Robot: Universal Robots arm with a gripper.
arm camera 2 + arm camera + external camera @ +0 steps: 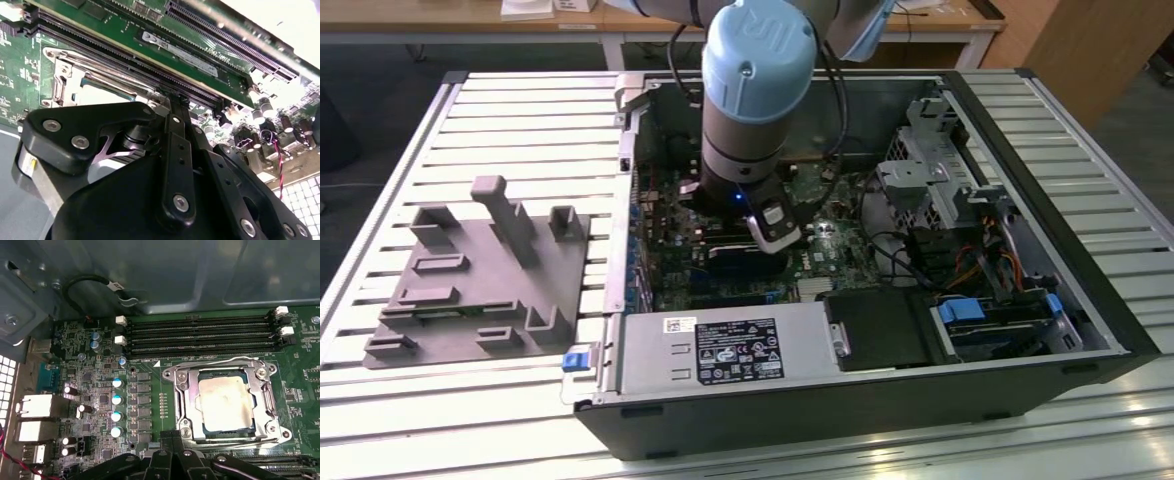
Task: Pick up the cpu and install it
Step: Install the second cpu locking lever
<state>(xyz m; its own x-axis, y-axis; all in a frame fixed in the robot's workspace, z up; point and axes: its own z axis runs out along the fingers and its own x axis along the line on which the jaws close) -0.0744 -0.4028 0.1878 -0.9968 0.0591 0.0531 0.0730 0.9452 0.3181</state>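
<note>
Exterior view: the arm (pixel 754 110) reaches down into the open case (pixel 881 390), its gripper (pixel 767 238) low over the board (pixel 720 285). A white label (pixel 736 352) sits on the power supply; its print is left unread.

Second wrist view: black fingers (pixel 177 150) meet at a point, apparently closed on nothing.

First wrist view: the cpu (pixel 225 402) lies flat in the socket (pixel 182 405) under its metal frame, square, with no long axis and edges parallel to the memory slots (pixel 200 335).

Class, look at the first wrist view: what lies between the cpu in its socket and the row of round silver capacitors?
In the first wrist view, the socket's metal frame and a column of dark square components lie between the cpu and the capacitors.
</note>
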